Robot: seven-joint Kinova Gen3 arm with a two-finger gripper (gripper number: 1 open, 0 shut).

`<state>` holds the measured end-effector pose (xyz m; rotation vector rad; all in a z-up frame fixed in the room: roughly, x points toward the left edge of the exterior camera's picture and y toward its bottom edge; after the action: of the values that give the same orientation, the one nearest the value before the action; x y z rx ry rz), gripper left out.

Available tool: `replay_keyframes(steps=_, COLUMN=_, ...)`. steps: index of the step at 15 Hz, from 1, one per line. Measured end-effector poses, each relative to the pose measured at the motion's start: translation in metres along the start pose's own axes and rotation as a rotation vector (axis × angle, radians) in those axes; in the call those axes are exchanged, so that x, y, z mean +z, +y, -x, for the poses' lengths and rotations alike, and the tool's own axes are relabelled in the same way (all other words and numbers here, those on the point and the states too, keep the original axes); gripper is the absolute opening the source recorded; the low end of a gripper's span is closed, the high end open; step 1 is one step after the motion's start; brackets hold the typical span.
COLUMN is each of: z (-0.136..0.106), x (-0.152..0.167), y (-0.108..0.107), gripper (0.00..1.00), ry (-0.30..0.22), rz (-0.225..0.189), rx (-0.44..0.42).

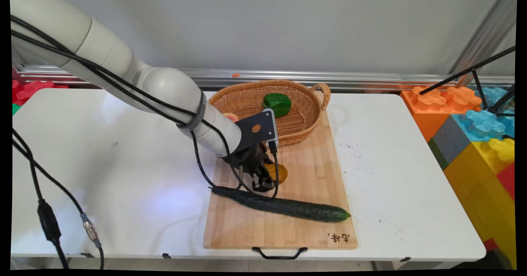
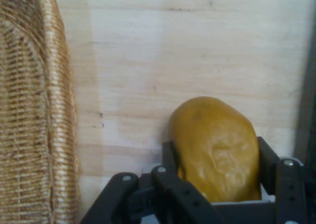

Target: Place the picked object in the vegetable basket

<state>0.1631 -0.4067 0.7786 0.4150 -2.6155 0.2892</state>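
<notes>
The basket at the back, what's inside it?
The basket holds a green pepper. A pinkish thing peeks out beside the arm, which covers that part of the inside, so more may be hidden.

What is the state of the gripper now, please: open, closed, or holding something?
Gripper: closed on the yellow potato, low over the cutting board.

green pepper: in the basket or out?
In. The green pepper lies inside the wicker basket at the far end of the cutting board, within its rim.
</notes>
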Motion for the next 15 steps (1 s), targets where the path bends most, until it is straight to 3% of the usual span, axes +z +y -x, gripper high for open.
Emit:
replay_keyframes(steps=8, z=-0.044, x=-0.056, y=-0.005, gripper=0.00, ry=0.053, rz=-0.039, rx=-0.023)
replay_keyframes(steps=11, z=-0.064, x=-0.078, y=-0.023, gripper=0.00, ry=0.072, rz=-0.084, rx=-0.035)
replay_keyframes(steps=15, z=-0.072, x=-0.100, y=-0.056, gripper=0.00, ry=0.073, rz=-0.153, rx=-0.078)
